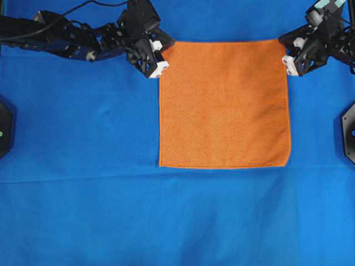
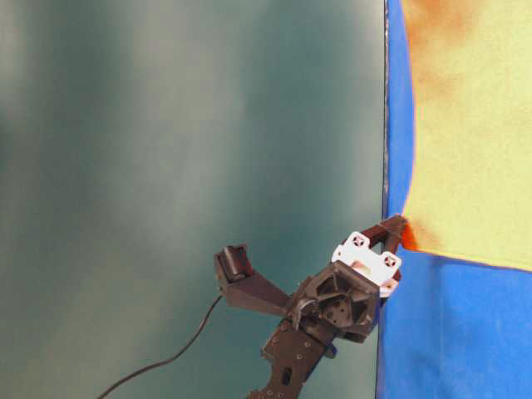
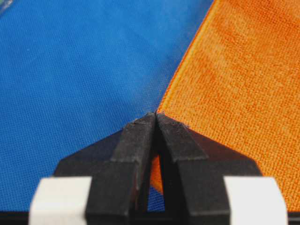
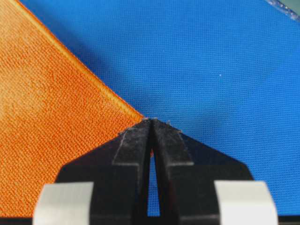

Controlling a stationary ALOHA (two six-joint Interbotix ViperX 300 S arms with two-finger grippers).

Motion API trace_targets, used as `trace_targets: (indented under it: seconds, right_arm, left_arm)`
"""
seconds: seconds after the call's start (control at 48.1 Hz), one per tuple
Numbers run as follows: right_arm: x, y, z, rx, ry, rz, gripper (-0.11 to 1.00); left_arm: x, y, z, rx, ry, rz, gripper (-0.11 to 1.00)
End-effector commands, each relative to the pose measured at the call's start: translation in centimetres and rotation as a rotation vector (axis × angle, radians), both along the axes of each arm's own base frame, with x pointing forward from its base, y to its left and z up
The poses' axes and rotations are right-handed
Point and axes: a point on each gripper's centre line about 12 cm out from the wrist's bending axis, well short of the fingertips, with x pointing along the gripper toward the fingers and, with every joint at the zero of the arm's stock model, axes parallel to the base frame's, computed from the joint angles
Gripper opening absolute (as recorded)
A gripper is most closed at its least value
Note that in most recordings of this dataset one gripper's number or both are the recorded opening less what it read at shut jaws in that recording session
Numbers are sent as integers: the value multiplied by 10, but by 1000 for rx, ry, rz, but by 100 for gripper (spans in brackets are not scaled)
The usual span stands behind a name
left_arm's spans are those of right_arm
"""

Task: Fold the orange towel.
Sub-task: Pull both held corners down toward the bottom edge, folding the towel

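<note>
The orange towel (image 1: 224, 105) lies flat and square on the blue cloth (image 1: 83, 166). My left gripper (image 1: 166, 49) is at the towel's far left corner. In the left wrist view the left gripper (image 3: 155, 114) is shut, tips meeting at the hem corner of the towel (image 3: 234, 84), with orange showing between the fingers. My right gripper (image 1: 283, 44) is at the far right corner. In the right wrist view the right gripper (image 4: 151, 120) is shut at the corner of the towel (image 4: 47, 117), with a sliver of orange pinched between its tips. The table-level view shows one gripper (image 2: 397, 226) tipped onto a towel (image 2: 474, 125) corner.
The blue cloth (image 3: 70, 70) covers the whole table under the towel and spreads wide in front of it. Black fixtures sit at the left edge (image 1: 3, 128) and right edge (image 1: 349, 132). A plain teal backdrop (image 2: 183, 150) stands behind the arm.
</note>
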Motion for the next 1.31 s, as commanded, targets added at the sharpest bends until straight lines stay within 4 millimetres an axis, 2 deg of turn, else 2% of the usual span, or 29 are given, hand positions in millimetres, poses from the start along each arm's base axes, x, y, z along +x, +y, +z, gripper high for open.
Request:
trace_targets:
  seconds: [0.0, 0.27, 0.499, 0.666, 0.936, 1.061, 1.29]
  right_arm:
    - [2, 1, 7, -12, -16, 4, 1]
    - [3, 6, 7, 12, -15, 6, 1]
    - [3, 28, 21, 39, -33, 42, 1]
    - [0, 56, 28, 99, -34, 95, 1]
    - [-6, 107, 37, 226, -35, 198, 1]
    - [-8, 129, 34, 300, 5, 244, 1]
    - [-7, 167, 30, 381, 60, 370, 1]
  left_arm:
    - [2, 4, 21, 26, -44, 2, 1]
    - [2, 2, 31, 70, -26, -32, 1]
    - [4, -20, 48, 76, 4, -94, 1]
    - [5, -51, 55, 57, 38, -165, 1]
    - [8, -118, 46, 5, 116, -312, 1]
    - [9, -147, 41, -10, 143, -375, 1]
    - [6, -188, 35, -54, 176, -444, 1]
